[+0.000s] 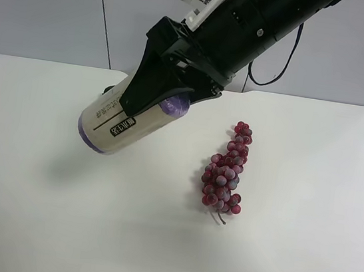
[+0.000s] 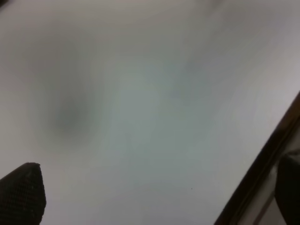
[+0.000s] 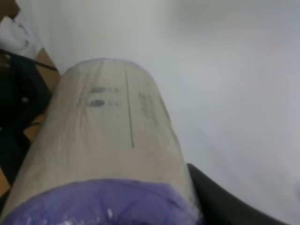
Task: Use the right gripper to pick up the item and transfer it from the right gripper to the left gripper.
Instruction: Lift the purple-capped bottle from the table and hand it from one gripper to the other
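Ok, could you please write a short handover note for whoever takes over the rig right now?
Right gripper: shut on the roll, held tilted above the table.
Left gripper: open and empty over bare table; not in the high view.
Grapes: lying on the table, apart from the roll.
Done: pick-up.
Left: bring the grippers together, close left on the roll, release right.
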